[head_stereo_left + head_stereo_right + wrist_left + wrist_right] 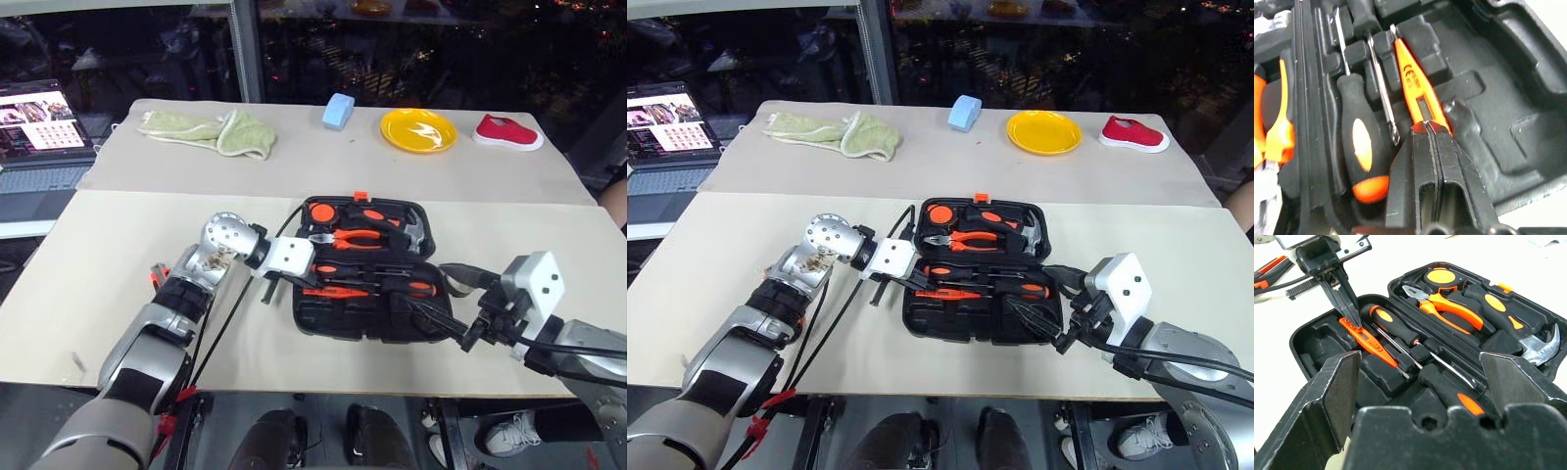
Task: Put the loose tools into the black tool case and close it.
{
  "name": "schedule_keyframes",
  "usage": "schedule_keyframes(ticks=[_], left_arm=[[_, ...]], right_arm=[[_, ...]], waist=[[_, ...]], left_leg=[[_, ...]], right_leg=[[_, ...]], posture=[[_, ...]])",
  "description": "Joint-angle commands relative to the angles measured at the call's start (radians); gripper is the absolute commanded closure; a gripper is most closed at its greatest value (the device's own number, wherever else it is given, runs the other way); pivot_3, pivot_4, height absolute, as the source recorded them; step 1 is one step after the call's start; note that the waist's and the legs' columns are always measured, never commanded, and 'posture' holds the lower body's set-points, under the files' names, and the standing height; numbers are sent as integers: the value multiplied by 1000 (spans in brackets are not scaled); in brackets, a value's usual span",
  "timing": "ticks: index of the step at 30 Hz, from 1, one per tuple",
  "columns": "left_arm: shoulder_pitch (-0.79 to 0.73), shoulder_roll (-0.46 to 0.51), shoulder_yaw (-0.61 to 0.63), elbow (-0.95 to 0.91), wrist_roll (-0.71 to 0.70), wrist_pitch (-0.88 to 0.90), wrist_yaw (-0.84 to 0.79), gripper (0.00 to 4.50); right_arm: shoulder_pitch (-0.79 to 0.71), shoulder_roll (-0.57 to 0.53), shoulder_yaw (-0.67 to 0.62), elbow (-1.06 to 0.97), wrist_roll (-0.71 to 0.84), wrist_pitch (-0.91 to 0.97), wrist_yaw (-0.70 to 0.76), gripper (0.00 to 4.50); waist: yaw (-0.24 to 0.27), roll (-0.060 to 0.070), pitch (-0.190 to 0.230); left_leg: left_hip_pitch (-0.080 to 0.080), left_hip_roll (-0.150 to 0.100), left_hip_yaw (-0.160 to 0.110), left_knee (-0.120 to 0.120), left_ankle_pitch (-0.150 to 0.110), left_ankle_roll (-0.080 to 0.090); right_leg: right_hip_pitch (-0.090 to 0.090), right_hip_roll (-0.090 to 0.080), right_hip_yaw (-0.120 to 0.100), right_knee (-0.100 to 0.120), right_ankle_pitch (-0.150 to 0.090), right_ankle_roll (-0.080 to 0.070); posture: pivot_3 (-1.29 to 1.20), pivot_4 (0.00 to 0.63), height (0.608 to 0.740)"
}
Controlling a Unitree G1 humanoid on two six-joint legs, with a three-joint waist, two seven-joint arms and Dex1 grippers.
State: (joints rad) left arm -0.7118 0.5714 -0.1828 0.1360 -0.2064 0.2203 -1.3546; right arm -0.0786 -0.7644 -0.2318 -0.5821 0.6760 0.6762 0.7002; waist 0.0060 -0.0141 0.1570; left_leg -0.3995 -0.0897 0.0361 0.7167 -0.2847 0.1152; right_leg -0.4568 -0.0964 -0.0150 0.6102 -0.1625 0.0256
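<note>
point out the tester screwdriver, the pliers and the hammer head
tester screwdriver (1413, 93), left wrist view, on its orange body
pliers (1457, 313), right wrist view, on an orange handle
hammer head (1540, 348), right wrist view, on the steel claw

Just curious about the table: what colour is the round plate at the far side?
Bright yellow; the round plate shows best in the left eye view.

Head pair looks down across table; both wrist cameras sit close, sharing the open case interior.

light: bright, even | background: dark | wrist foreground: blurred
</note>
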Motion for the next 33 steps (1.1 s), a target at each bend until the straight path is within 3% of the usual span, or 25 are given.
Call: schedule_keyframes(ticks=[1, 7, 9, 12, 14, 18, 20, 23, 25, 33], left_arm=[[88, 144, 177, -166, -90, 263, 86, 3968], [436, 357, 545, -345, -159, 498, 185, 1876], [634, 384, 734, -423, -149, 569, 184, 1114], [892, 369, 923, -531, -126, 599, 170, 43], [1004, 350, 988, -593, -121, 604, 185, 43], [985, 365, 974, -645, -153, 745, 305, 43], [945, 398, 931, -679, -173, 882, 361, 43], [786, 463, 840, -726, -270, 1258, 411, 43], [706, 492, 767, -710, -300, 1378, 472, 43], [431, 526, 500, -428, -628, 1394, 901, 43]], right_arm=[[-111, -19, 36, 39, 1, -41, 67, 0], [-289, -20, 86, 72, 84, 0, 169, 0], [-334, -23, 117, 73, 101, -1, 221, 0], [-385, -6, 160, 81, 109, -8, 259, 0], [-410, 9, 187, 93, 105, -16, 278, 0], [-441, 46, 228, 122, 87, -23, 288, 0], [-437, 55, 235, 129, 76, -30, 293, 0], [-412, 66, 237, 132, 53, -50, 282, 0], [-394, 76, 233, 123, 44, -59, 266, 0], [-294, 113, 227, 38, 24, -80, 193, 0]], waist=[[-6, 1, 0], [-18, 0, 1], [-15, -1, 1], [-18, -1, 2], [-14, -1, 2], [24, -1, 3], [33, -1, 4], [35, -2, 4], [31, -2, 4], [6, -4, 5]], left_leg=[[0, 0, 0, -1, 0, 0], [2, 1, -1, -5, 2, -4], [2, 1, -1, -6, -2, -11], [5, 0, -1, -6, -2, -11], [6, 0, -1, -6, -3, -13], [10, 0, -2, -6, -1, -17], [14, 0, -2, -6, -1, -18], [19, 0, -2, -6, -3, -15], [21, 0, -2, -6, -2, -16], [26, 0, -2, -25, 0, -25]], right_leg=[[0, 0, 0, 0, 0, 0], [-2, 3, -1, 1, -1, -2], [-1, 3, -2, 0, -1, -2], [-1, 2, -6, -1, -1, -2], [1, 2, -9, -3, -2, -2], [7, -3, -11, -2, -2, -2], [11, -5, -10, -1, -2, -2], [16, 0, -12, 0, -3, -1], [17, 2, -13, 1, -5, 3], [15, 2, -13, 1, -8, -8]], posture=[[0, 150, 732], [0, 150, 732], [0, 150, 732], [0, 150, 732], [0, 150, 732], [0, 150, 732], [0, 150, 732], [0, 150, 732], [0, 150, 732], [0, 150, 732]])
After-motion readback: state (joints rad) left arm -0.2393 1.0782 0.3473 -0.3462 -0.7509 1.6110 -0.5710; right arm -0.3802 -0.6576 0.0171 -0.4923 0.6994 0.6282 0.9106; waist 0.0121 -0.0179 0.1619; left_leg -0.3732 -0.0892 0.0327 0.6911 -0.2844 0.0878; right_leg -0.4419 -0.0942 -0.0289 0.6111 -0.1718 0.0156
